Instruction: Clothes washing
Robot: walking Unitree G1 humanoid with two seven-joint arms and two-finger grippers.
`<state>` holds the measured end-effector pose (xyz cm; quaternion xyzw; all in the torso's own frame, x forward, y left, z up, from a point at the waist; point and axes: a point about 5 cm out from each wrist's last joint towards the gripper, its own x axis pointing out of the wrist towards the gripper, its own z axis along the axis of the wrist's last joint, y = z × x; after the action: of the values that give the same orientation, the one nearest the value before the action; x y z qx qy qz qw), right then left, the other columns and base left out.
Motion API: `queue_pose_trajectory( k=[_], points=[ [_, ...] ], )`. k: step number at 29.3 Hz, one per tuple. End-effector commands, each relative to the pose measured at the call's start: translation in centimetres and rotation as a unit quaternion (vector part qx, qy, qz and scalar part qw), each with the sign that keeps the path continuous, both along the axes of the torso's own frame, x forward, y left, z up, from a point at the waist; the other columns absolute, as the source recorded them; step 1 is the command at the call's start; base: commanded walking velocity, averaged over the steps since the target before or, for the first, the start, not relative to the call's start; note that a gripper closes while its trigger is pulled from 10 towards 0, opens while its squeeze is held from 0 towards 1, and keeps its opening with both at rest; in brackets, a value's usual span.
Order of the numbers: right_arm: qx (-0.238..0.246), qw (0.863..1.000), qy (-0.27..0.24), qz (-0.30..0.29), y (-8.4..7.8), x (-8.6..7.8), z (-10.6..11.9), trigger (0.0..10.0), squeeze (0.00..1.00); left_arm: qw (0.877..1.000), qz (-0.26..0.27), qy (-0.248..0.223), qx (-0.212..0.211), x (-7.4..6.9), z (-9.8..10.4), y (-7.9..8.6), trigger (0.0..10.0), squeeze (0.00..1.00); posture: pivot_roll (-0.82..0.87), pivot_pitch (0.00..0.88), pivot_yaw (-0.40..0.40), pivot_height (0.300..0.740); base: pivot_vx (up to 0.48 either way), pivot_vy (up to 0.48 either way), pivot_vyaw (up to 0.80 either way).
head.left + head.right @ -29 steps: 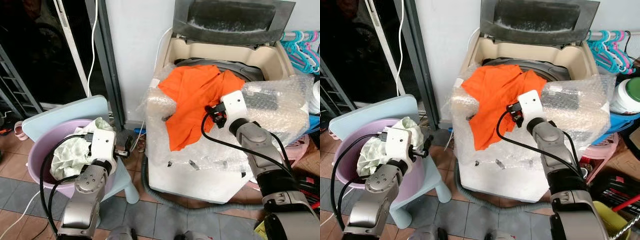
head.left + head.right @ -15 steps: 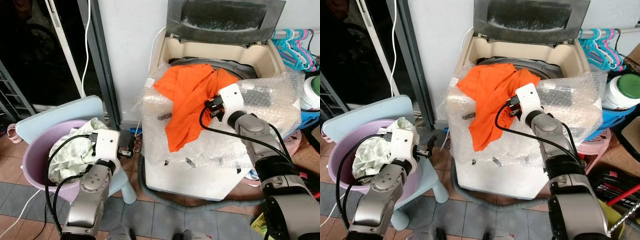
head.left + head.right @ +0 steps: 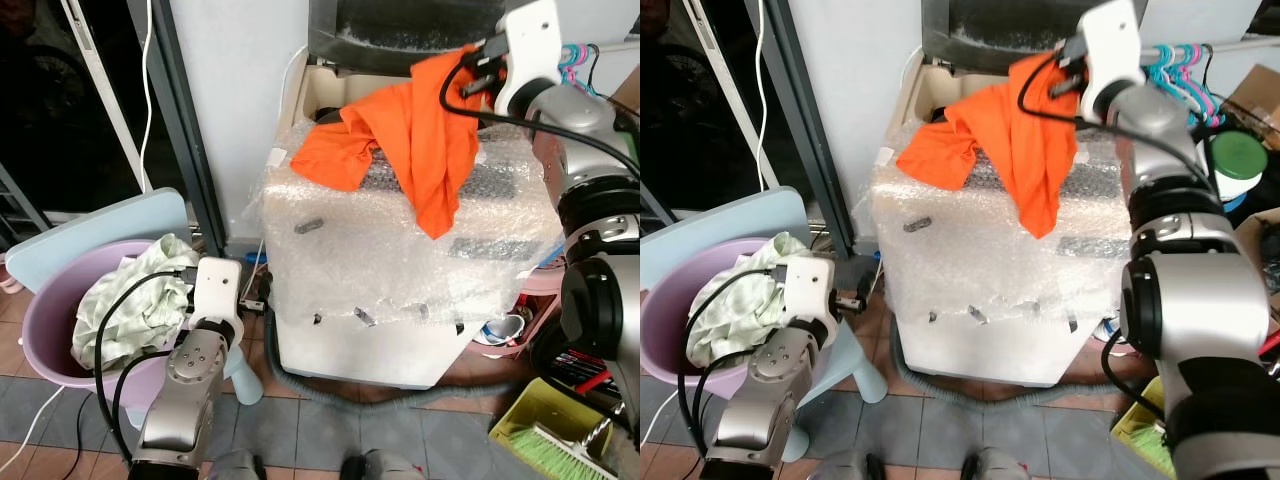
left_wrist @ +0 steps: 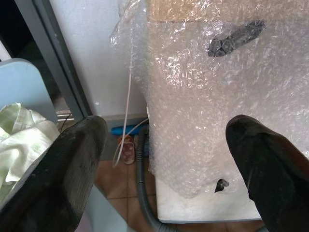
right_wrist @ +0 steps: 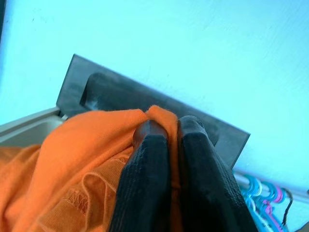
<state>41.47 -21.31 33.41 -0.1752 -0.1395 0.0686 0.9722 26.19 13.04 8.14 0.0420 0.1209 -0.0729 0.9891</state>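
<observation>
- Since a second ago, your right gripper (image 5: 166, 140) has risen from the washer's top to about the height of the open lid, lifting the orange shirt (image 3: 425, 140) with it; your camera has also shifted, so the basin sits lower and further left in view.
- Nearest you, your left gripper (image 4: 164, 159) hangs idle with its fingers spread wide and nothing between them, beside the purple basin (image 3: 45, 320) of pale green laundry (image 3: 130, 305).
- Further off stands the washing machine (image 3: 400, 250), wrapped in bubble wrap, its lid (image 3: 400, 30) propped open.
- Above it, the shirt is raised, probably to clear the rim, though one end drapes over the front edge.
- Your right wrist view shows both fingers pinched tight on a fold of orange cloth, a detail the head views hide.
</observation>
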Motion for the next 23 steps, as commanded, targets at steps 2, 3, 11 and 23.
queue_pose_trajectory(
  k=[2, 3, 11, 23],
  points=[
    [-0.020, 1.000, 0.016, -0.005, -0.2, 0.1, -1.3, 10.0, 0.99, 1.000, 0.009, -0.006, 0.008, 0.2, 0.1, 0.2, 10.0, 0.00, -0.07, 0.000, -0.038, 0.740, 0.000, 0.000, 0.00],
    [-0.057, 0.997, 0.044, -0.010, -0.3, 0.1, -3.1, 10.0, 1.00, 1.000, 0.010, -0.006, 0.009, 0.3, 0.1, 0.2, 10.0, 0.00, -0.07, 0.000, -0.038, 0.740, 0.000, 0.000, 0.00],
    [-0.111, 0.989, 0.096, -0.012, -1.0, -0.4, -8.0, 10.0, 1.00, 1.000, 0.014, -0.009, 0.001, 0.5, 0.3, 0.2, 10.0, 0.00, -0.08, 0.000, -0.016, 0.740, 0.000, 0.000, 0.00],
    [-0.045, 0.999, -0.007, 0.005, -1.7, -2.5, -9.3, 10.0, 1.00, 0.999, 0.011, -0.030, -0.026, 0.6, 1.1, -0.4, 10.0, 0.00, -0.09, 0.000, -0.003, 0.740, 0.000, 0.000, 0.00]
  ],
)
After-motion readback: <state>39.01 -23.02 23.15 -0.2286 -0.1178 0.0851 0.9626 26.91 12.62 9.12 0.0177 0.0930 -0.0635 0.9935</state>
